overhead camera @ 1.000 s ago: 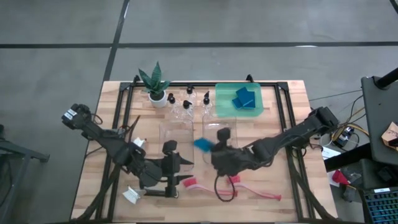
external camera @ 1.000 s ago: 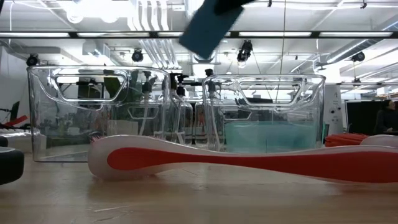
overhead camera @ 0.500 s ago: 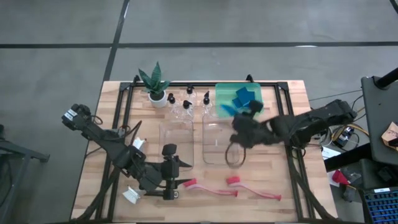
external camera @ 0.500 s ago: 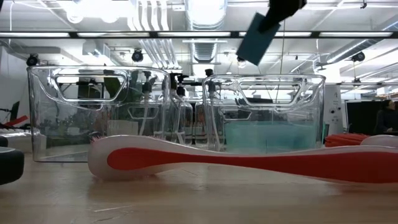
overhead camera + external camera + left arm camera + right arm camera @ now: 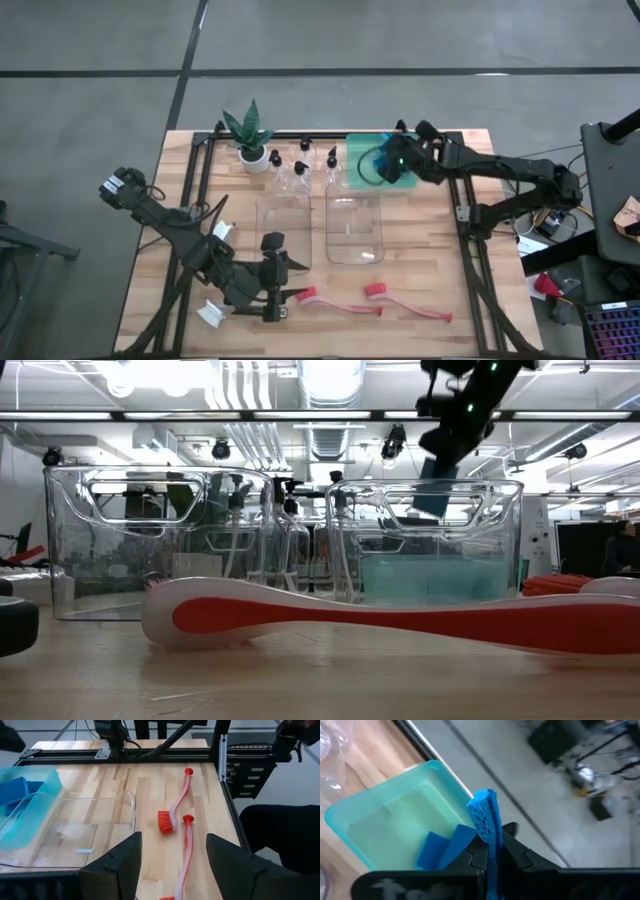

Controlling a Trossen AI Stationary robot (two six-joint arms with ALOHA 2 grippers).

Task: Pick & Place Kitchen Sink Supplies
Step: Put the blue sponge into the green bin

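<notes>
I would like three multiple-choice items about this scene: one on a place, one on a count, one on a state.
1. Where is the right gripper?
A. over the green tray
B. over the plant
C. beside the red brushes

2. How many red brushes lie on the table?
A. one
B. two
C. four

3. What is the state of the left gripper?
A. shut on a brush
B. shut on a bottle
C. open and holding nothing

Answers:
1. A, the high view shows it above the tray.
2. B, two lie near the front edge.
3. C, the left wrist view shows its fingers apart with nothing gripped.
</notes>
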